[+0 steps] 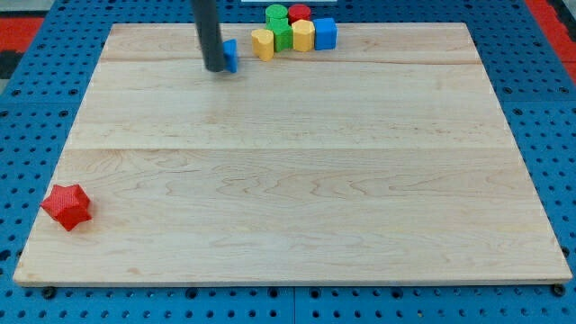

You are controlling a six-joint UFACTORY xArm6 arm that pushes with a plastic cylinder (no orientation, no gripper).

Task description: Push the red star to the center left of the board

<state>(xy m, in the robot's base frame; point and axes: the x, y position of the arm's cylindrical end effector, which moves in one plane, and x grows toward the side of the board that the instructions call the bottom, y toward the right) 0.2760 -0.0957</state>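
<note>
Camera view: I am looking down at the desk [288, 180], a pale wooden board on a blue pegboard.
Hand: I am running none, only a rod; my tip [216, 68] is resting near the view's top, left of middle, holding nothing.
Task's thing: the red star [67, 206] is sitting at the view's bottom left, close to the board's left edge, well apart from my tip.
Step in hand: I am judging the approach as not yet made.
Next move: I am expecting to travel across the bare wood, getting below the star, then pushing it toward the view's top along the left edge.
Around: a small blue block [230, 55] is touching my tip's right side; a yellow block [262, 43], green block [281, 27], red block [300, 13], second yellow block [303, 35] and blue cube [325, 32] are clustering at the top.
In the way: nothing is lying between tip and star.
</note>
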